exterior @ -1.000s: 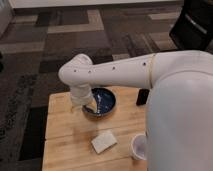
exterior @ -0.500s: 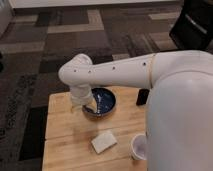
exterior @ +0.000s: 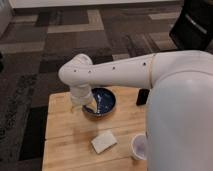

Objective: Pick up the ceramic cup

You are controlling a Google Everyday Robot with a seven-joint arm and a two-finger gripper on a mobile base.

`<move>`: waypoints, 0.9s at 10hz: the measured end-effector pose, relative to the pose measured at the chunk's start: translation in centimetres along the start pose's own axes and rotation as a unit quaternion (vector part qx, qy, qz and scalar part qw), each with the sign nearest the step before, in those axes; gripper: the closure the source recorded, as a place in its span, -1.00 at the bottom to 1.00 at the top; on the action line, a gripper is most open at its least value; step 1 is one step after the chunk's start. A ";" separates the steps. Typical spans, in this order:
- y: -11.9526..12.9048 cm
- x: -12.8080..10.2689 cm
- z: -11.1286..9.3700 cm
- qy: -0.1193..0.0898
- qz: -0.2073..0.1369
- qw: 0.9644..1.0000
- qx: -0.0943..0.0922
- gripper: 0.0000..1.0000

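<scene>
The ceramic cup (exterior: pixel 139 146) is small, white and round, with a pale inside. It stands near the table's front right corner, partly hidden by my white arm. My gripper (exterior: pixel 83 106) hangs below the bent wrist at the left rim of the dark blue bowl (exterior: pixel 104 102), far to the left of and behind the cup. It holds nothing that I can see.
The wooden table (exterior: pixel 65 137) carries the blue bowl at its middle back, a white flat sponge-like pad (exterior: pixel 104 141) in front of it and a black object (exterior: pixel 142 96) at the back right. Patterned carpet surrounds the table. My arm covers the table's right side.
</scene>
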 end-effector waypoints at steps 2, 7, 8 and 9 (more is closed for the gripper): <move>-0.9 0.2 -0.9 -0.027 0.017 0.999 0.023 -0.30; -3.4 3.7 -2.1 -0.068 0.074 0.995 -0.019 -0.30; -4.3 4.2 -2.3 -0.073 0.083 0.994 -0.024 -0.30; -6.8 5.2 -2.9 -0.085 0.105 0.991 -0.025 -0.30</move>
